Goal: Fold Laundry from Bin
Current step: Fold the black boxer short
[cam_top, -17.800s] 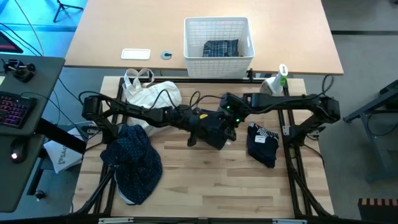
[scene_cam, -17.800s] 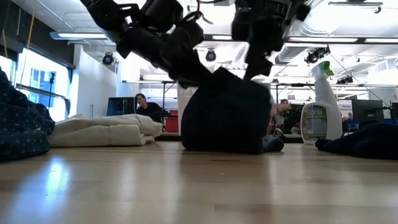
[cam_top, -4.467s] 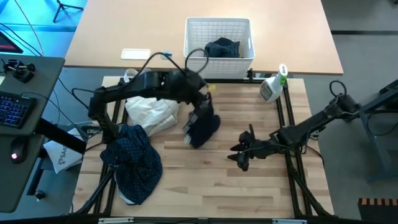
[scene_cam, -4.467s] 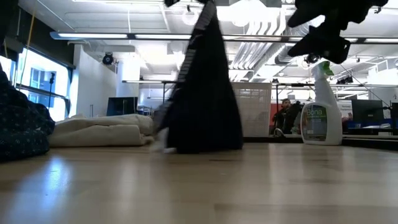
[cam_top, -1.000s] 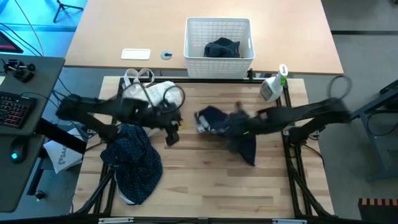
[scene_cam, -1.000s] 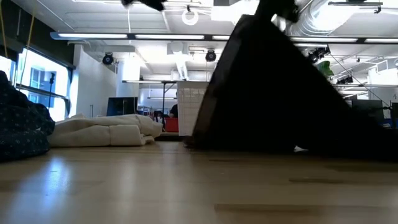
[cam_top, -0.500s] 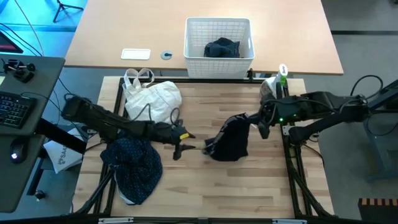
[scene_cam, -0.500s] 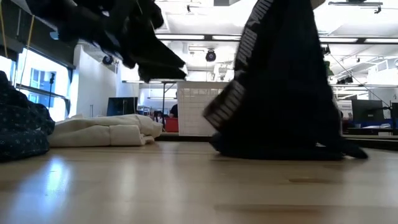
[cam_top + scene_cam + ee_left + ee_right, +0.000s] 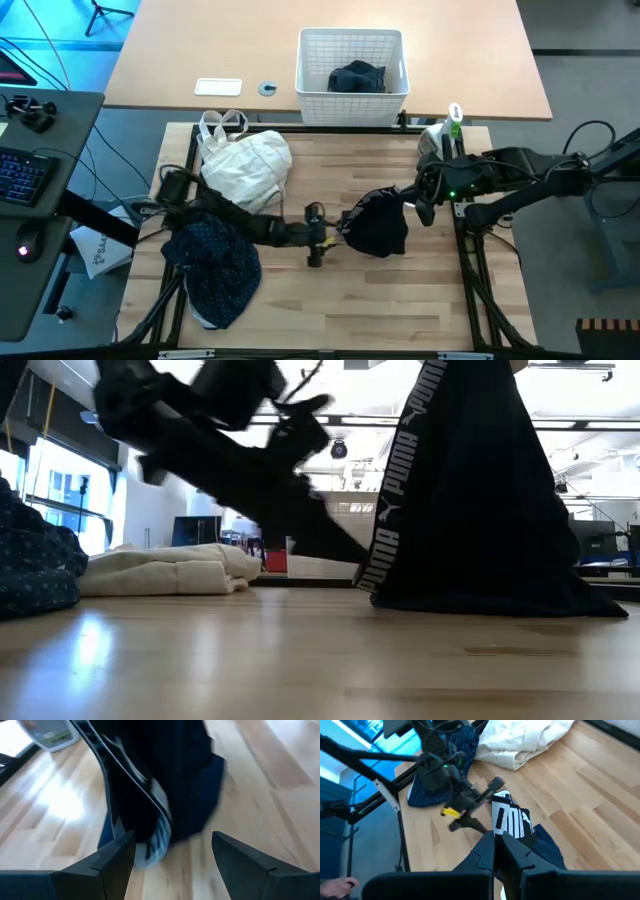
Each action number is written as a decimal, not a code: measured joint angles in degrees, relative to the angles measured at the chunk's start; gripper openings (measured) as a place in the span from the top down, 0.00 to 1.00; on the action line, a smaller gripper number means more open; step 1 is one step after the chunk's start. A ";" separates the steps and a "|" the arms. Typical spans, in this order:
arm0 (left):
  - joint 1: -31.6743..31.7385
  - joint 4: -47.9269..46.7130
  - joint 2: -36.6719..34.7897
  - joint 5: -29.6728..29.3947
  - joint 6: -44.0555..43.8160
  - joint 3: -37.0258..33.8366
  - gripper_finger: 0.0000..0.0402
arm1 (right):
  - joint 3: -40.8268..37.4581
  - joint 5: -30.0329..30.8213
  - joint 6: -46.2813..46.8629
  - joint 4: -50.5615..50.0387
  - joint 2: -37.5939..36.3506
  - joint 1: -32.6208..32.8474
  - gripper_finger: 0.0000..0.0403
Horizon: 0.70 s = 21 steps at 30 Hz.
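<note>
**Dark garment hung from right claw, left claw open beside it**

1. Dotted navy shirt [image 9: 212, 262] – heaped on table [image 9: 400, 300], partly under left arm, well left of both claws.
2. Cream cloth bag [image 9: 245, 165] – far side of left arm, near the shirt, apart from claws.
3. Left gripper [image 9: 315, 235] – low over wood, fingers [image 9: 115, 857] spread wide, nothing held; garment hem lies just ahead, between the finger lines, not gripped.
4. Dark navy piece [image 9: 378, 225] w/ white-lettered band – top bunched in right claw, lower edge resting on table, just right of left claw.
5. Bin [image 9: 352, 62] – on far desk, well beyond both claws; another dark garment [image 9: 356, 76] inside.
6. Right gripper [image 9: 410, 200] – fingers pinched together on garment top.
7. Spray bottle [image 9: 442, 135] – just beyond right claw, at table's far edge.
</note>
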 joint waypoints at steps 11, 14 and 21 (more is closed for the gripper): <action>1.99 -14.42 6.59 -4.78 -16.94 10.37 0.38 | 0.00 -1.53 0.30 -0.06 0.04 0.00 0.99; 3.04 -13.22 8.64 -3.71 -17.65 10.40 0.39 | 0.00 -1.53 0.04 -0.28 0.04 0.00 0.99; 5.26 -14.07 8.40 2.95 -13.69 10.57 0.73 | 0.00 -5.17 0.00 -2.08 -0.73 0.55 1.00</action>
